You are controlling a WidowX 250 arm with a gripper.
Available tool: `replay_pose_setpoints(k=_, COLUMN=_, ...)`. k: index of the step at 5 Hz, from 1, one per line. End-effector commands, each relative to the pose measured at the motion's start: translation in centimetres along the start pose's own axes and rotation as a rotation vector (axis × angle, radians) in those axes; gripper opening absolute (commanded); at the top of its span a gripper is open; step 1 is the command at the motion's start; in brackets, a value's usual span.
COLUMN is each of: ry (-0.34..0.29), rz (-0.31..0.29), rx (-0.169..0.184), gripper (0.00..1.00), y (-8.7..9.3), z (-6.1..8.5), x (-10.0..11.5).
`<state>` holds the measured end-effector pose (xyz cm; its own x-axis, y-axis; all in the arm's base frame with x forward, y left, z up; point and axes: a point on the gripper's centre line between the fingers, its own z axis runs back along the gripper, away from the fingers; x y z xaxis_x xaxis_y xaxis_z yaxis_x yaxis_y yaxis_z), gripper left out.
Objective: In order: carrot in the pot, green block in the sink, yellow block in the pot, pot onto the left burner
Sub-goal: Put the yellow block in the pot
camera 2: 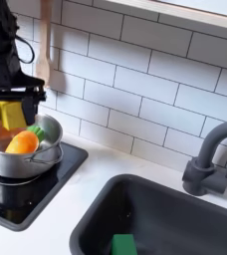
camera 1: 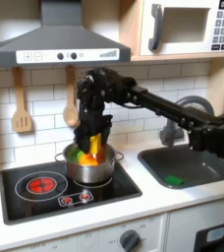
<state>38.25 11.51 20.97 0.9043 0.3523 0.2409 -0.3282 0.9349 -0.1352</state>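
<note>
The black gripper (camera 2: 13,108) hung over the shiny round steel pot (camera 1: 89,167), its jaws clamped on the small plain yellow block (camera 2: 12,114), which sat just above the pot's mouth and had not yet been let go. Inside the pot lay the stubby orange toy carrot (camera 2: 22,143), its green top against the pot's far wall. In the first exterior view the pot stood on the flat black stove (camera 1: 45,197), over the burner nearer the stove's right edge; the red-ringed left burner (camera 1: 41,183) was bare. The small green block (camera 2: 123,244) rested on the floor of the dark grey sink (camera 2: 200,214), near its front edge in the second exterior view, with the curved dark faucet (camera 2: 213,149) behind.

By my judgement the yellow block was light and rigid, so a drop would serve. The pot looked smooth, slippery and heavier; pinching its rim wall seemed the surest hold for sliding it toward the left burner.
</note>
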Motion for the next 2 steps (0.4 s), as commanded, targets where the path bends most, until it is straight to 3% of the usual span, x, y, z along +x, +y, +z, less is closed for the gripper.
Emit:
replay_pose_setpoints(k=1, ry=-0.031, rz=-0.001, rx=-0.003, gripper=1.0, y=-0.07, z=1.21, x=-0.57)
replay_pose_setpoints(k=2, ry=-0.039, rz=0.002, rx=-0.02, gripper=1.0, y=-0.29, z=1.99, x=-1.3)
